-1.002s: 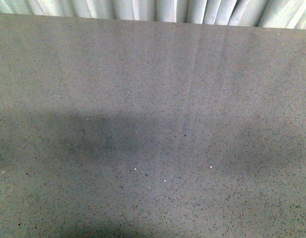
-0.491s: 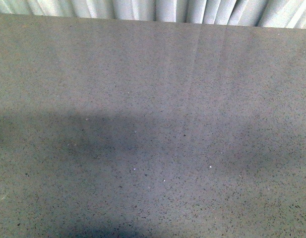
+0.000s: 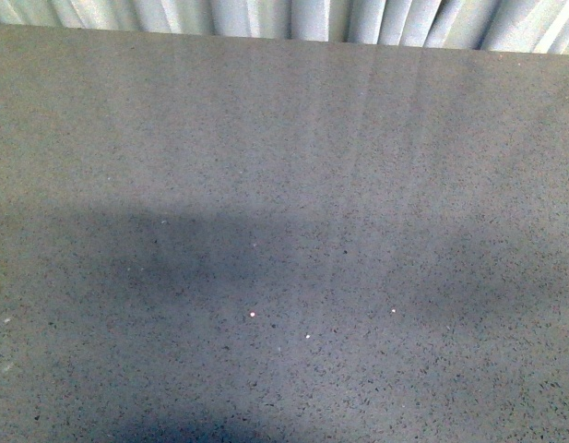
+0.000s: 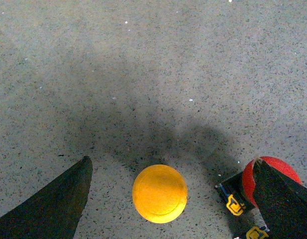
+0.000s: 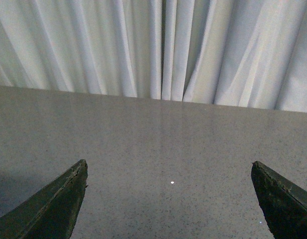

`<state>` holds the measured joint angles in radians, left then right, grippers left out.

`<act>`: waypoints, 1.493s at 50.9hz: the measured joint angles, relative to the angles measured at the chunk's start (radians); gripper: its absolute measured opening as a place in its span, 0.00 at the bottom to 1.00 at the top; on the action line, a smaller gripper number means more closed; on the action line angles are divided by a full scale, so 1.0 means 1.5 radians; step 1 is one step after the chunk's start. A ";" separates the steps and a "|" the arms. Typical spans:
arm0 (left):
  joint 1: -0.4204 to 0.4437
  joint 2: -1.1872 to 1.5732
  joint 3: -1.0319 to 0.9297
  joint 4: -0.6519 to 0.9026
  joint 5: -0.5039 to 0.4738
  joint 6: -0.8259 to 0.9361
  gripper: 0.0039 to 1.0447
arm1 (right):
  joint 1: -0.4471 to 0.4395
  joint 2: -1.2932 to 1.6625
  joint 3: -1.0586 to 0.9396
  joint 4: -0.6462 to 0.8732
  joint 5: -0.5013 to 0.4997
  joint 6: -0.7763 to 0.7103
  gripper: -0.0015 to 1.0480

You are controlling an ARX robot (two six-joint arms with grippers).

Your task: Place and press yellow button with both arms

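Yellow button [image 4: 159, 193] between spread left gripper [image 4: 171, 161] fingers, touching neither.

R pincer [image 5: 168, 163] wide apart above speckled table [image 5: 143, 129], white curtain [image 5: 143, 45] behind.

We see the button [image 4: 159, 193] standing on the table [image 4: 143, 59] below our left gripper [image 4: 171, 160], between its spread fingers [image 4: 53, 204] and touching neither. A second button [image 4: 249, 181] stands near it on the same table, partly hidden behind one finger. Ahead of our right gripper [image 5: 168, 163], fingers likewise apart, the table stretches to its far edge, with a curtain [image 5: 158, 50] hanging behind it.
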<state>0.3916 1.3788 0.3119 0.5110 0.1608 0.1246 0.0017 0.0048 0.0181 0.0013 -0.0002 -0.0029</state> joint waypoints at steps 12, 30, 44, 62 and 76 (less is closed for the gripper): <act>0.000 0.065 0.000 0.044 0.008 0.006 0.91 | 0.000 0.000 0.000 0.000 0.000 0.000 0.91; 0.003 0.136 0.002 0.086 0.008 0.006 0.91 | 0.000 0.000 0.000 0.000 0.000 0.000 0.91; 0.010 0.182 0.019 0.101 -0.003 0.006 0.91 | 0.000 0.000 0.000 0.000 0.000 0.000 0.91; 0.006 0.197 0.027 0.106 -0.005 0.003 0.91 | 0.000 0.000 0.000 0.000 0.000 0.000 0.91; 0.000 0.204 0.027 0.109 -0.014 0.001 0.88 | 0.000 0.000 0.000 0.000 0.000 0.000 0.91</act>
<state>0.3912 1.6844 0.3531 0.6750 0.1390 0.1265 0.0017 0.0048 0.0181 0.0013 -0.0002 -0.0029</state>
